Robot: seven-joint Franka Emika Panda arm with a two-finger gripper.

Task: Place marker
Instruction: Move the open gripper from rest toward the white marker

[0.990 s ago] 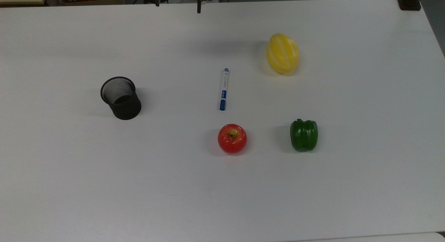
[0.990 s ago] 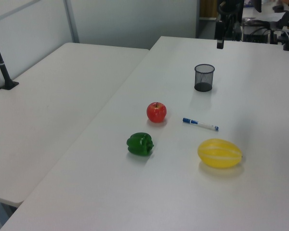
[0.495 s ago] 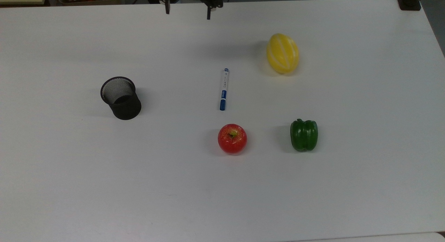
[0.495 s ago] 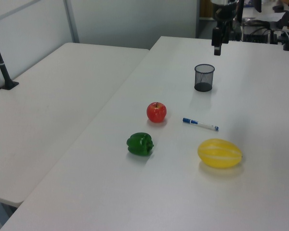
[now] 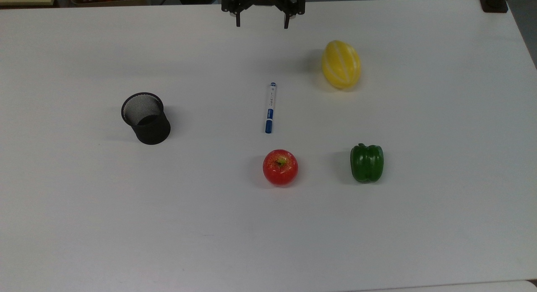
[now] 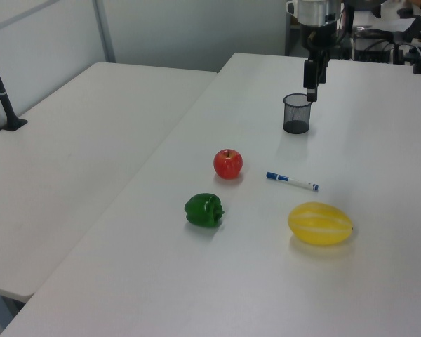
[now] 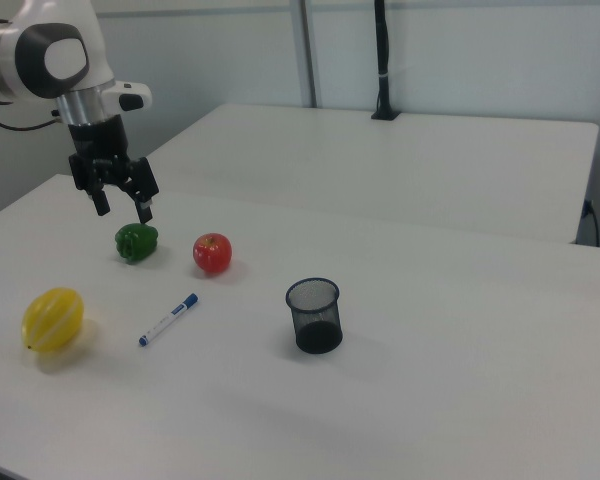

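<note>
Marker [image 5: 270, 108] is lying flat on the white table [image 5: 84, 225], untouched, its white barrel running up and down in the top view with the blue cap pointing toward the red apple [image 5: 280, 167] just below it. Nothing is crowding it — a yellow melon [image 5: 341, 64] is sitting well apart toward the top view's upper right, and a green pepper [image 5: 367, 162] is resting to the apple's right. A black mesh pen cup [image 5: 145, 118] is standing upright and apparently empty, well off to the top view's left; it is probably where the marker belongs.

The gripper [image 5: 263, 24] is hanging in the air near the table's far edge in the top view, fingers spread wide and pointing down, carrying nothing. That wide spread suits a slim barrel approached from above — judging from this, the reach is only beginning and the pick-up is not yet done.
</note>
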